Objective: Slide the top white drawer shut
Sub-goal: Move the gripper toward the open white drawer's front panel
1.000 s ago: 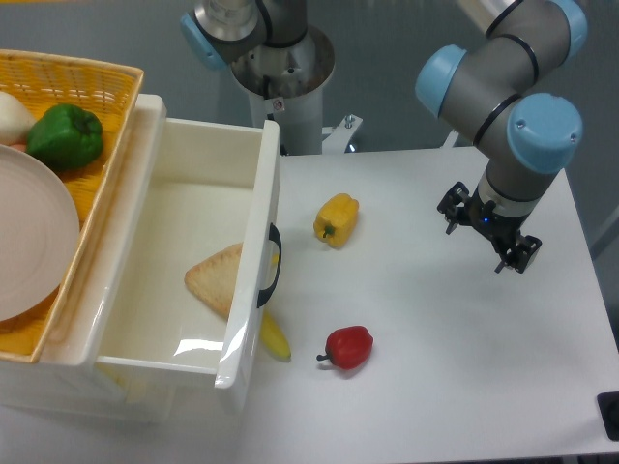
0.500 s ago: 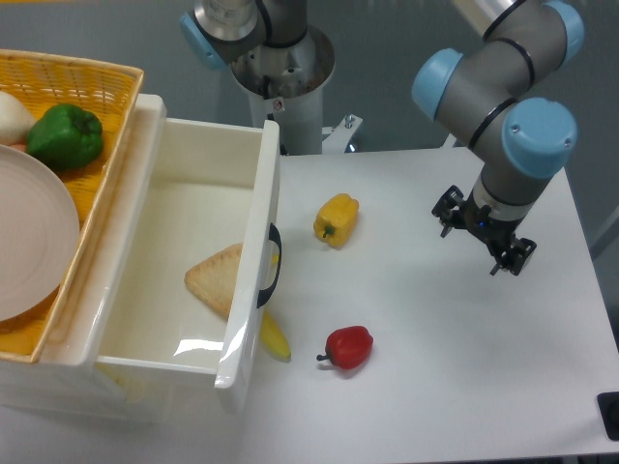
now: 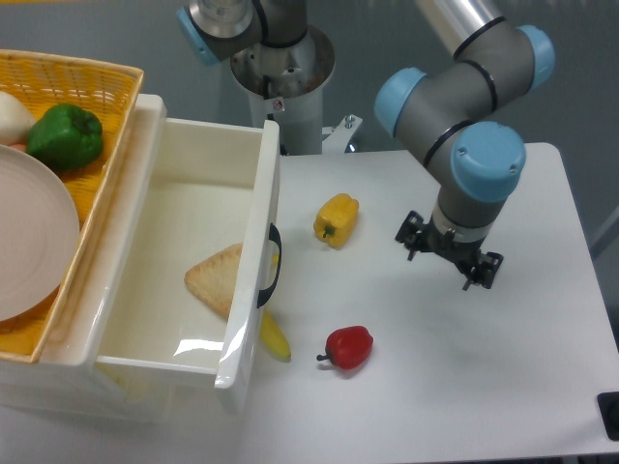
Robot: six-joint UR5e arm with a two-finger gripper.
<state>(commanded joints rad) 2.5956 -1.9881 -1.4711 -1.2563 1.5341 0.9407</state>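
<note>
The top white drawer stands pulled far out of the cabinet at the left of the table, with a slice of toast lying inside it and a banana poking out beneath its front panel by the black handle. A yellow basket holding a green pepper and a plate sits on top at the left edge. On the table to the drawer's right lie a yellow pepper and a red pepper, and well apart from the drawer the gripper hangs over the tabletop with its fingers spread and nothing between them.
</note>
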